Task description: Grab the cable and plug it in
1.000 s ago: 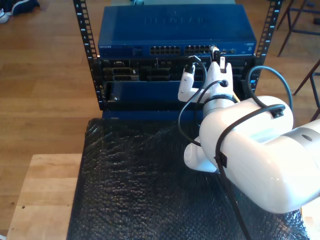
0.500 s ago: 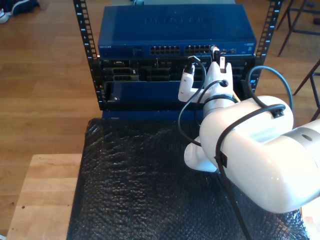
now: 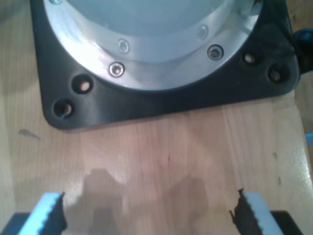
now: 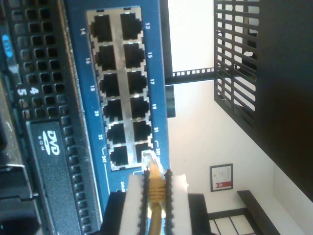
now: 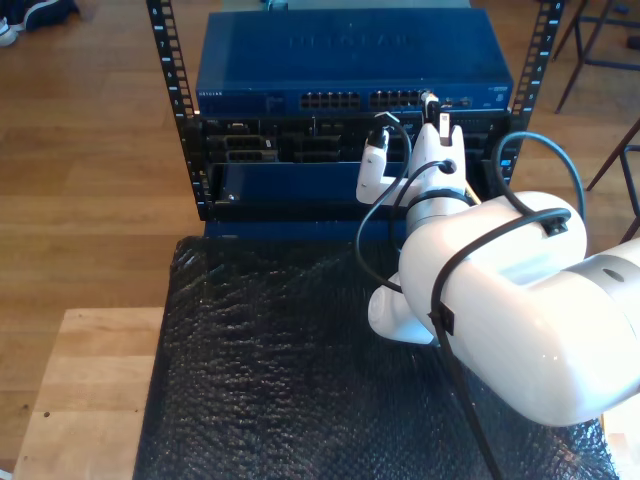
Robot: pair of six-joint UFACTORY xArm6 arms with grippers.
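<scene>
The yellow cable (image 4: 155, 192) is pinched between the white pads of my second gripper (image 4: 155, 177), which is shut on it just behind its clear plug (image 4: 148, 159). The plug tip sits at the mouth of the end port in one row of the blue switch (image 4: 117, 88), and I cannot tell how deep it is. In the exterior view my second gripper (image 5: 431, 104) is up against the port row of the switch (image 5: 350, 60), towards the exterior view's right. My first gripper (image 3: 149, 211) is open over bare wood, with nothing between its fingertips (image 3: 50, 211).
A black rack (image 5: 178, 110) holds the switch above a unit with a DVD drive (image 4: 51, 147). A dark bubble-wrap mat (image 5: 260, 360) covers the wooden table (image 5: 90, 390). Thick black arm cables (image 5: 385, 215) loop beside the white arm. A black base plate (image 3: 161, 100) sits on the wood.
</scene>
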